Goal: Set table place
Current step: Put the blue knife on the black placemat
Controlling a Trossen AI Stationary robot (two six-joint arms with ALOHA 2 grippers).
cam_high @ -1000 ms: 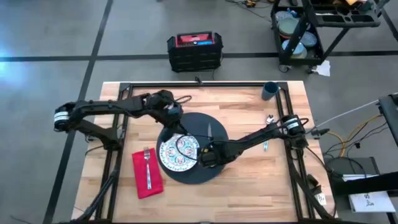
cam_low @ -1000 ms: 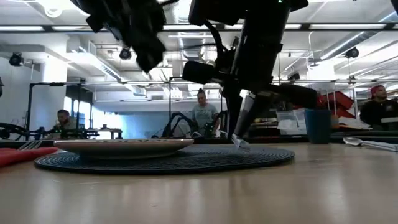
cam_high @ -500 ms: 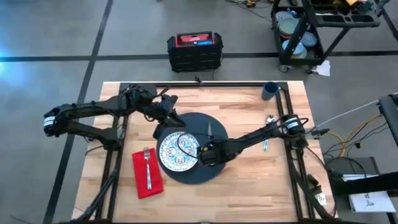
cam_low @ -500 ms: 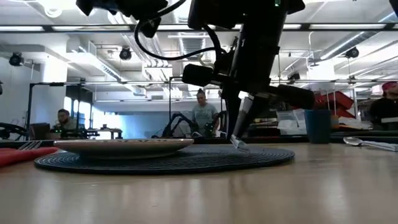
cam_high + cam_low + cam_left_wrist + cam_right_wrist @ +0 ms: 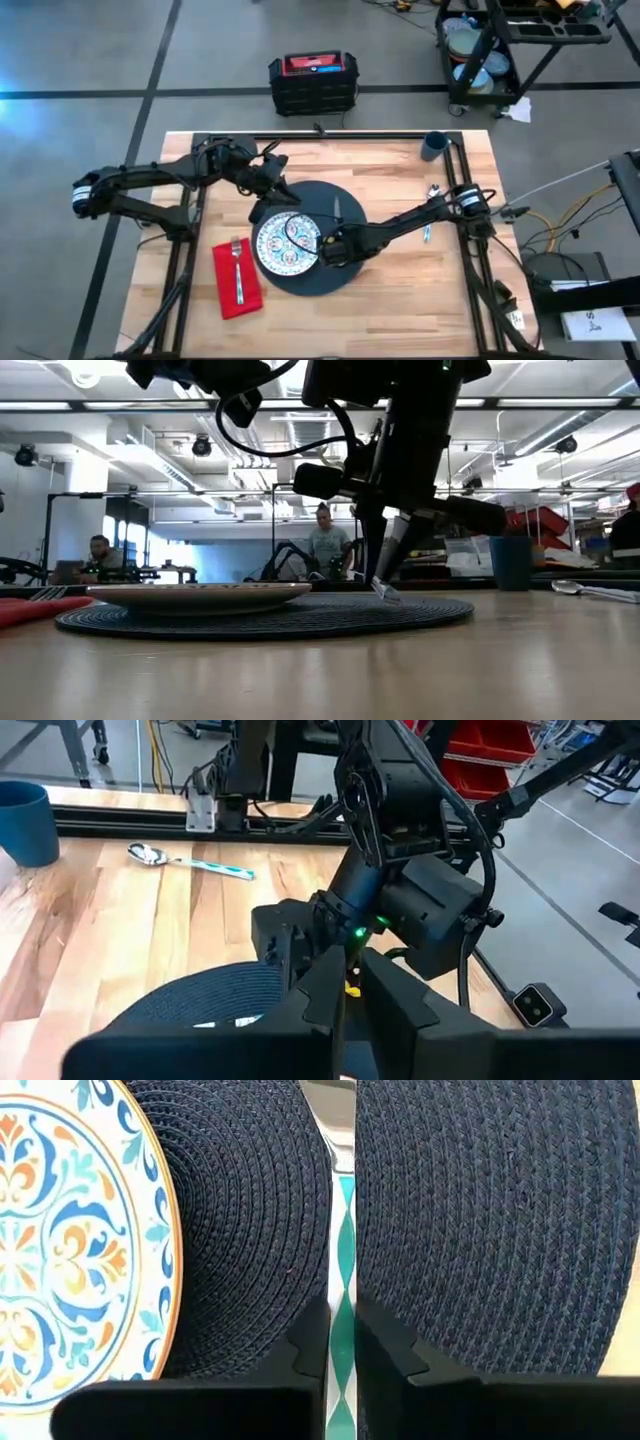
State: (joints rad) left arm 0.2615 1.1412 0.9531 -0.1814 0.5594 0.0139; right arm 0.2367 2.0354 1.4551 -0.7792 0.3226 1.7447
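The round dark mat (image 5: 310,238) lies near the middle of the table (image 5: 400,290) and serves as the landmark. Left of the mat, flat on the wood, is the red napkin (image 5: 237,278) with the fork (image 5: 238,268) lying along it. The left gripper (image 5: 277,168) hangs above the table just past the mat's far-left edge; its 2 fingers look close together with nothing between them. The patterned plate (image 5: 288,244) sits on the left half of the mat. Just right of the plate, the right gripper (image 5: 333,238) is down at the mat, its fingers (image 5: 312,1342) clamped on the knife (image 5: 336,212), whose blade reaches toward the mat's far edge. Right of the mat, the spoon (image 5: 430,210) lies on bare wood. The dark blue cup (image 5: 434,146) stands well beyond it, at the far right corner.
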